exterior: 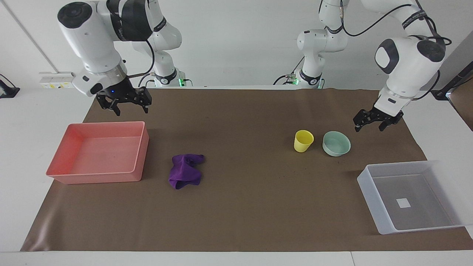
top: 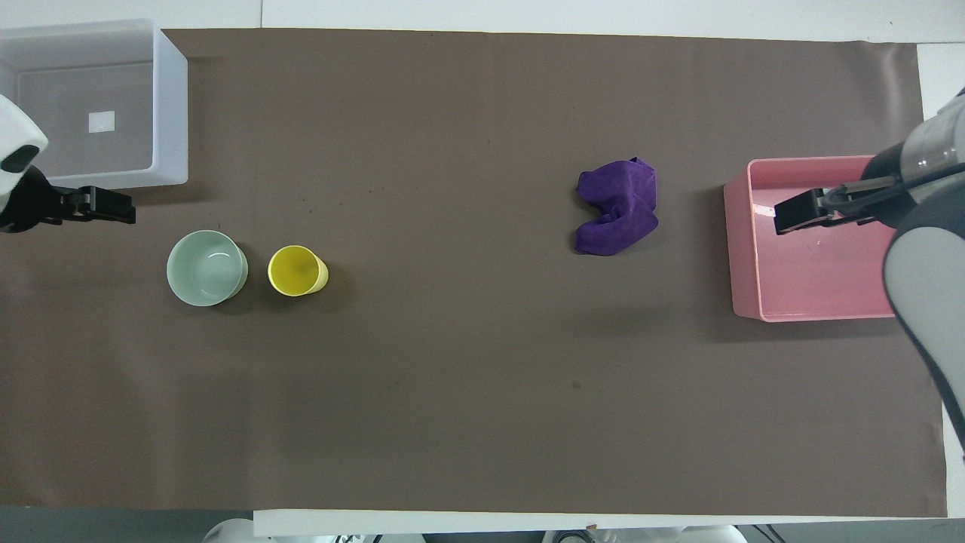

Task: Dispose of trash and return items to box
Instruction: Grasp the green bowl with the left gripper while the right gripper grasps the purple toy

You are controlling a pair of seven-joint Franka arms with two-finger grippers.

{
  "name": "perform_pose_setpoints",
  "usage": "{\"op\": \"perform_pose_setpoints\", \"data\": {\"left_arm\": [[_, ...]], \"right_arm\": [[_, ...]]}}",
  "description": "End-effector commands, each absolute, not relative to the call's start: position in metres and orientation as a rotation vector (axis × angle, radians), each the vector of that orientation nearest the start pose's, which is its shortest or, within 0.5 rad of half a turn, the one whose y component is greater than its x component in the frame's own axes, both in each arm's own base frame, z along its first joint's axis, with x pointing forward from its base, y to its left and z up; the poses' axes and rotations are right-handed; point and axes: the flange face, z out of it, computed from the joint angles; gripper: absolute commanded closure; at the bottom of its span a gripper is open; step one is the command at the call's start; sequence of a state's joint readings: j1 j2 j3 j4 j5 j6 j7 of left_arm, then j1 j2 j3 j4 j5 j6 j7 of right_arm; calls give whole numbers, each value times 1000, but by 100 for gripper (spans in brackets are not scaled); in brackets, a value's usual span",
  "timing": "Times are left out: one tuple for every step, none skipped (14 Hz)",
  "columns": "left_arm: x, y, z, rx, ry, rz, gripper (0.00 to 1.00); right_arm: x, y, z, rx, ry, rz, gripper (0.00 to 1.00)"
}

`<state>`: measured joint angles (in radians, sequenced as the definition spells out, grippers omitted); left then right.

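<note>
The purple rag [exterior: 184, 171] [top: 617, 207] lies crumpled on the brown mat beside the pink tray. The yellow cup [exterior: 303, 141] [top: 296, 271] stands upright next to the mint-green bowl [exterior: 336, 143] [top: 206, 268], with the bowl toward the left arm's end. The translucent box [exterior: 369, 194] [top: 172, 105], with a white label on its bottom, sits empty at the left arm's end, farther from the robots than the bowl. My left gripper [exterior: 369, 128] [top: 105, 205] is open and empty, raised over the mat close to the bowl. My right gripper [exterior: 132, 110] [top: 799, 211] is open and empty, raised over the pink tray.
The pink rectangular tray [exterior: 142, 147] [top: 742, 256] sits empty at the right arm's end of the table. The brown mat [exterior: 244, 207] covers most of the table top.
</note>
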<state>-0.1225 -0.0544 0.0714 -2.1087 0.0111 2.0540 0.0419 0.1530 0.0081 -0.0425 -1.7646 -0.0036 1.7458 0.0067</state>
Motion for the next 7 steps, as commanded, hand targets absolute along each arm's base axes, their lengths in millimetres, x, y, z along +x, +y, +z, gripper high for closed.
{"op": "perform_pose_setpoints", "data": {"left_arm": [[503,-31,366,-3138,133,-76,0],[503,-32,339,-3135,115,-149,10],[506,-35,322,-3136,65,-164,99],[510,-38,313,-3135,48,-150,100],[514,-36,312,-3133,56,-145,100],[515,-36,313,-3133,58,-145,100],[516,-36,314,-3133,58,-145,100]], "right_arm": [[588,98,487,-3136,-170,3,4],[598,109,467,-3133,-184,-26,4],[606,123,447,-3130,-205,-57,5],[613,129,430,-3127,-208,-88,6],[620,142,412,-3120,-235,-129,6],[625,156,393,-3109,-239,-153,7],[630,160,378,-3106,-200,-166,7]]}}
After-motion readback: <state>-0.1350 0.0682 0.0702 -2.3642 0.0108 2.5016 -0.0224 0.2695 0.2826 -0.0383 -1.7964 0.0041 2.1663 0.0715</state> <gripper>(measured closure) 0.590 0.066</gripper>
